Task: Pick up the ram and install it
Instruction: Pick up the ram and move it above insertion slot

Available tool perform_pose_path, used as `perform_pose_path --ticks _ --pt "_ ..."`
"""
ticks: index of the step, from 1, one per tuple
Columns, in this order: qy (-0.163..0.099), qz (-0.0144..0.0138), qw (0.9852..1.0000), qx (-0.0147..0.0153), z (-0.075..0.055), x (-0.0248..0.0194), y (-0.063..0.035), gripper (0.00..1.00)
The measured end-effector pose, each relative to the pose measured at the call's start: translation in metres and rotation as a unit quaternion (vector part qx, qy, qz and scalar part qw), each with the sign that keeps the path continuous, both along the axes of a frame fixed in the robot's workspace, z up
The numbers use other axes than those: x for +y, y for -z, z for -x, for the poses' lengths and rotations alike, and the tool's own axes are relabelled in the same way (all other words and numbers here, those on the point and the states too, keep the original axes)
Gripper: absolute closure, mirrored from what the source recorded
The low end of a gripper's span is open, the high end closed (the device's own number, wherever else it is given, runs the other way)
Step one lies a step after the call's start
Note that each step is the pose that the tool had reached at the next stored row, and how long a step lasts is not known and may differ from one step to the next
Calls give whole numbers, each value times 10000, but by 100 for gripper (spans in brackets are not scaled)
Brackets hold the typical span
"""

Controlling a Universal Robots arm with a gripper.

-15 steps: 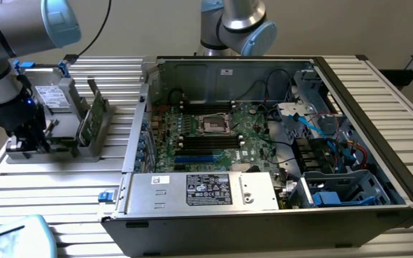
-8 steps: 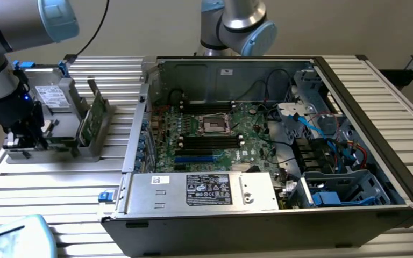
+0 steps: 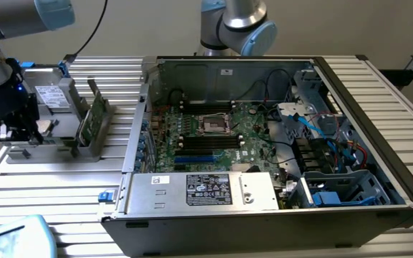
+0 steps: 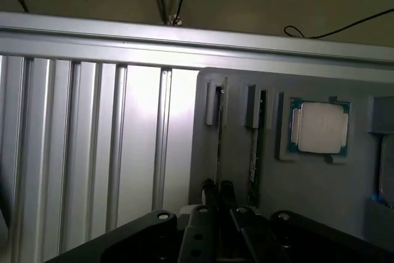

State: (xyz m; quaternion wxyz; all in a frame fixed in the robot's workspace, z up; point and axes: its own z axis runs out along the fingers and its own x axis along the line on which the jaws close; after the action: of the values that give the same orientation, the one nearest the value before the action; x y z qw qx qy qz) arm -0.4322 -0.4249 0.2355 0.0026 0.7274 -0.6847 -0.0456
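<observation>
The ram (image 3: 86, 126) is showing as a thin green board, standing on its long edge and leaning a little in a slot of the gray holder (image 3: 49, 153). Its small chips are too blurred to make out. A second thin stick (image 3: 94, 99) is standing just beside it in the same holder. In the wrist view both sticks are showing only as narrow edges.

The gripper (image 3: 20, 137) is hanging over the holder's end at the exterior view's left, closed on the ram. It is nearly shut.

A square silver processor chip (image 4: 320, 127) is lying in a pocket of the holder, beside the slots. The holder is sitting on the worktop (image 3: 49, 188). An open computer case (image 3: 228, 75) is lying close to the holder, on the exterior view's right. The case's side wall is standing between the holder and the motherboard (image 3: 214, 134).
</observation>
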Motion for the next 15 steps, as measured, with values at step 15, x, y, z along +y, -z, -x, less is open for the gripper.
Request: perform_pose_path --ticks 15 --pt "0 1 10000 58 -119 -1 -544 86"
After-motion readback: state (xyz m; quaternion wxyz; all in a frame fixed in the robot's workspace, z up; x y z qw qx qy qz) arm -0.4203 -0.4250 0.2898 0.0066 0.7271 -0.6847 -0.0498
